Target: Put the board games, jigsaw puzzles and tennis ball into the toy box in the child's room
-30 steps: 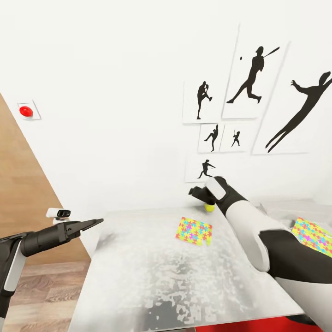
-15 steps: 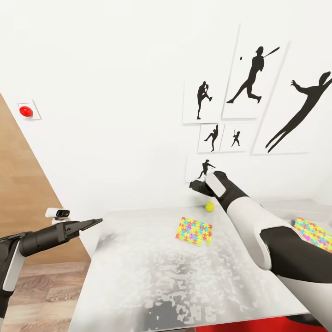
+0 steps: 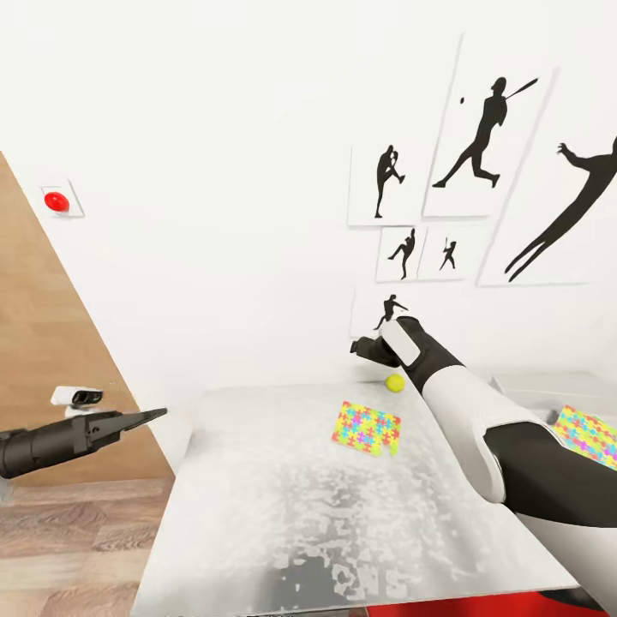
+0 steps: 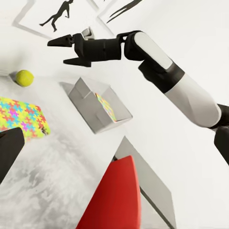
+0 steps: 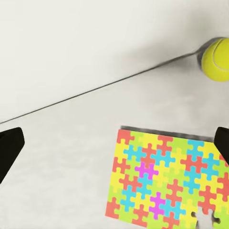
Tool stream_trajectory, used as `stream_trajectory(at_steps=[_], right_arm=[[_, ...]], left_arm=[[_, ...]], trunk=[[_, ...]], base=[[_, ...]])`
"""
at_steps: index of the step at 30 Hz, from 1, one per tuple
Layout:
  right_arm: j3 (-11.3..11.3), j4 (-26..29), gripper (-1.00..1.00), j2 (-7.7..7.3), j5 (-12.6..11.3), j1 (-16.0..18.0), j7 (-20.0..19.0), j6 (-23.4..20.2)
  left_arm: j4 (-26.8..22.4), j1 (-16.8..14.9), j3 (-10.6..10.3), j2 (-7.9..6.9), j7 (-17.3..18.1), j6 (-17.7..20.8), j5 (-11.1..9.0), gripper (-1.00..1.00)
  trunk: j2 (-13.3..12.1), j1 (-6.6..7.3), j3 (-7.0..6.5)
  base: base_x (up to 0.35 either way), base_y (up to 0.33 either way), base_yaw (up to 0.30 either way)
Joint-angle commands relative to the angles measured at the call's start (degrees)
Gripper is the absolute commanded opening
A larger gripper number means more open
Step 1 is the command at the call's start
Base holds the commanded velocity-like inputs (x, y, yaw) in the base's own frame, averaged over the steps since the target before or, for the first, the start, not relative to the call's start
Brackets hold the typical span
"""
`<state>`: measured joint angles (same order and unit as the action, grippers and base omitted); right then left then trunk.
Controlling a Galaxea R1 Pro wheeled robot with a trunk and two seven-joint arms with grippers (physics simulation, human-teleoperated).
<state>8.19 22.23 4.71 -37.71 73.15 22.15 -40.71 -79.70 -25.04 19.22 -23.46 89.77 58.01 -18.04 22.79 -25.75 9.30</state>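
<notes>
Your right gripper [image 4: 64, 49] hangs open above the tennis ball [image 3: 394, 382].
The ball rests at the worktop's [image 3: 283, 514] 12 o'clock edge; one jigsaw puzzle [image 3: 367, 428] lies near it, at its 7 o'clock. Your left gripper [image 3: 141, 417] is closed, off the worktop.

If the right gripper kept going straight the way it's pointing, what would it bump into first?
Probably the table near its back edge, between the tennis ball and the jigsaw puzzle. The right gripper is open and empty; depth is uncertain.
</notes>
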Motion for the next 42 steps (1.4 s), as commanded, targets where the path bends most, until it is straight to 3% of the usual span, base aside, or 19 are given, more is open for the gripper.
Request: stream_trajectory(at_steps=[1, 3, 9, 23, 42], right_arm=[[0.4, 0.1, 1.00, -0.06, -0.6, 0.0, 0.5, -0.1], [0.4, 0.0, 1.00, -0.11, -0.7, 0.0, 0.5, 0.0], [0.2, 0.0, 1.00, -0.18, -0.7, 0.1, 0.5, 0.0], [0.1, 0.1, 1.00, -3.85, -1.1, 0.0, 0.0, 0.3], [-0.1, 0.1, 1.00, -4.18, -1.2, 0.0, -0.1, 0.6]], left_arm=[[0.0, 0.2, 0.0, -0.70, 0.2, 0.6, 0.0, 1.00], [0.0, 0.8, 0.0, -2.51, 0.2, 0.6, -0.1, 1.00], [0.1, 1.2, 0.0, -3.80, 0.2, 0.5, -0.1, 1.00], [0.1, 1.3, 0.0, -3.92, 0.2, 0.4, 0.0, 1.00], [0.1, 1.3, -0.1, -3.95, 0.2, 0.4, 0.0, 1.00]], trunk=[[0.1, -0.03, 0.21], [0.1, -0.03, 0.39], [0.1, -0.03, 0.93], [0.1, -0.03, 2.20], [0.1, -0.03, 3.91]], base=[[0.000, 0.000, 0.091], [0.000, 0.000, 0.091], [0.000, 0.000, 0.091], [0.000, 0.000, 0.091], [0.000, 0.000, 0.091]])
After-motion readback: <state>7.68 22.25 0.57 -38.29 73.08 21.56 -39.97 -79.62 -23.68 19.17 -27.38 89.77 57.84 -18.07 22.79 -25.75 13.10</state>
